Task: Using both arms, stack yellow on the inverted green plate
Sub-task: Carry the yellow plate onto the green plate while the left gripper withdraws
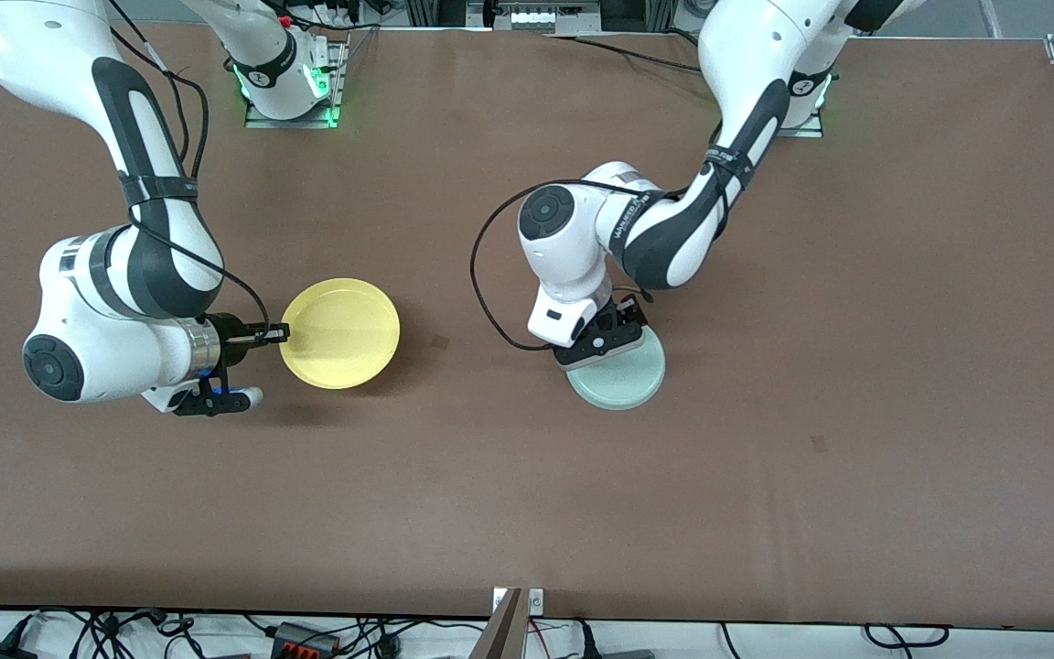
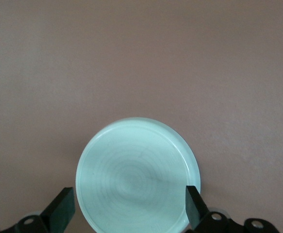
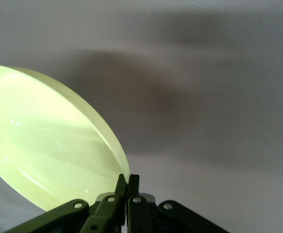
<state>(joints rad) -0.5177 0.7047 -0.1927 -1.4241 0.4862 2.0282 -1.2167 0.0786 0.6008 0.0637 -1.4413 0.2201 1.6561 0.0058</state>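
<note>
The yellow plate point(image 1: 339, 332) point(image 3: 44, 150) hangs a little above the brown table, toward the right arm's end, and throws a shadow below it. My right gripper point(image 1: 273, 336) point(image 3: 127, 182) is shut on its rim, and the plate's hollow side faces up. The pale green plate point(image 1: 623, 375) point(image 2: 136, 174) lies right side up on the table near the middle. My left gripper point(image 1: 605, 343) point(image 2: 129, 194) hovers over the edge of it, open, with one finger point(image 2: 63, 206) on each side of the plate and nothing held.
The brown table point(image 1: 765, 275) has small dark marks point(image 1: 439, 342) point(image 1: 818, 443). A metal bracket point(image 1: 509, 622) and cables sit at the table's edge nearest the front camera. Both arm bases stand along the edge farthest from the front camera.
</note>
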